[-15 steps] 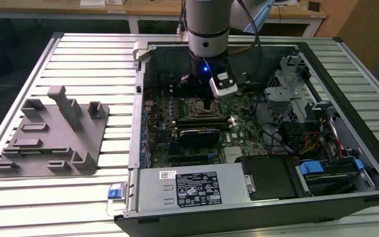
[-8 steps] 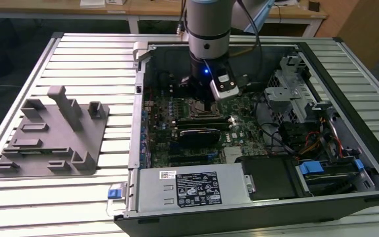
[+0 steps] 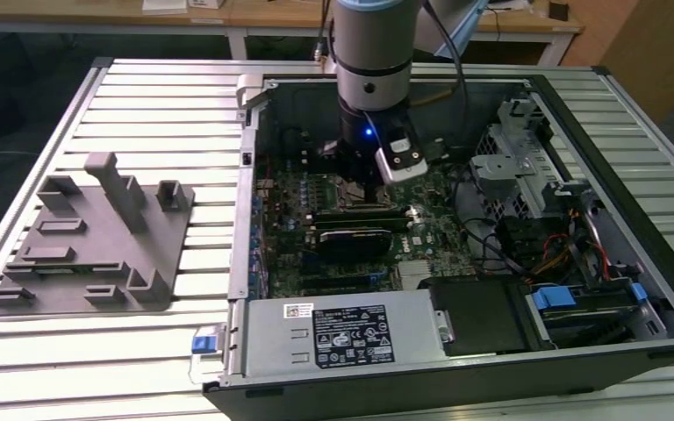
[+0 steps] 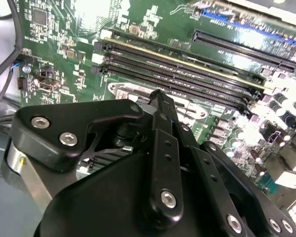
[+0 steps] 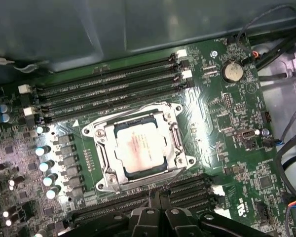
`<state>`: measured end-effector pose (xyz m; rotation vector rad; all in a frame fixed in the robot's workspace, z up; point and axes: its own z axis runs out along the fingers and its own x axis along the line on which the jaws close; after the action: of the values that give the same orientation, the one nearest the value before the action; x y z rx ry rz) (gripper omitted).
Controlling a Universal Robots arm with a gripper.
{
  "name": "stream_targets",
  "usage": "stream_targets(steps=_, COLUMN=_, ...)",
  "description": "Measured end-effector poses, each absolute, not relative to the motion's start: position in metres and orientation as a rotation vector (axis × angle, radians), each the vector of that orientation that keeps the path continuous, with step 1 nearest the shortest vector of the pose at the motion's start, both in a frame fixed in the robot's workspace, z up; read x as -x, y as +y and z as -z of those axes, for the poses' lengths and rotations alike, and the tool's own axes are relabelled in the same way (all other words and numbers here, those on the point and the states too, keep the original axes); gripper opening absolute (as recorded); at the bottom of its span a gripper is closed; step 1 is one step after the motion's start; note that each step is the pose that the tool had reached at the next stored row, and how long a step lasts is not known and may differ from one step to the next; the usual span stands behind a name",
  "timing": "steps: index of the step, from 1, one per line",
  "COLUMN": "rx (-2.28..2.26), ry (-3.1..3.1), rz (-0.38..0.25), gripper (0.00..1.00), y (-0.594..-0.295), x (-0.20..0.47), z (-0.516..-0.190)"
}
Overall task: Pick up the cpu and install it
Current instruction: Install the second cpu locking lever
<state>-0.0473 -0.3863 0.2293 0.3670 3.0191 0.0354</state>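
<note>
Black gripper point(image 4: 160, 106) linkages crowd the foreground in the second wrist view, bolted plates and a narrow fingertip tapering toward a green motherboard point(image 4: 79, 29). The fingers are closed, and nothing can be seen held between them.

In the first wrist view, the cpu point(image 5: 138, 146) sits flat inside the socket frame point(image 5: 101, 136) at the middle of the board: a silver square with a pale rim, ringed by the metal frame. It appears already seated there (how fully it has dropped in cannot be judged). Long black memory slots point(image 5: 108, 89) run along the far side of the socket, and another set point(image 5: 187, 190) lies on the near side, just ahead of the gripper tip. A round coin battery point(image 5: 232, 72) sits to the right.

In the exterior view, the arm point(image 3: 370, 53) reaches straight down into an open computer case point(image 3: 618, 210) lying on a slatted table point(image 3: 138, 88). At the exterior view's left, a grey plastic fixture point(image 3: 91, 237) with upright blocks rests on the table, well apart from the case.

The chip is likely light, rigid and slick on its metal top, with a delicate underside. It is best held by two opposite edges, kept level, never pressed down hard.
</note>
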Motion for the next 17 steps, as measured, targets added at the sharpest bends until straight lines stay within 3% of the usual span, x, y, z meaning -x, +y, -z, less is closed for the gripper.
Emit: stream_targets(steps=17, rx=-0.196, ry=3.04, rz=-0.059, gripper=0.11, y=-0.3894, x=0.0489, z=-0.2263)
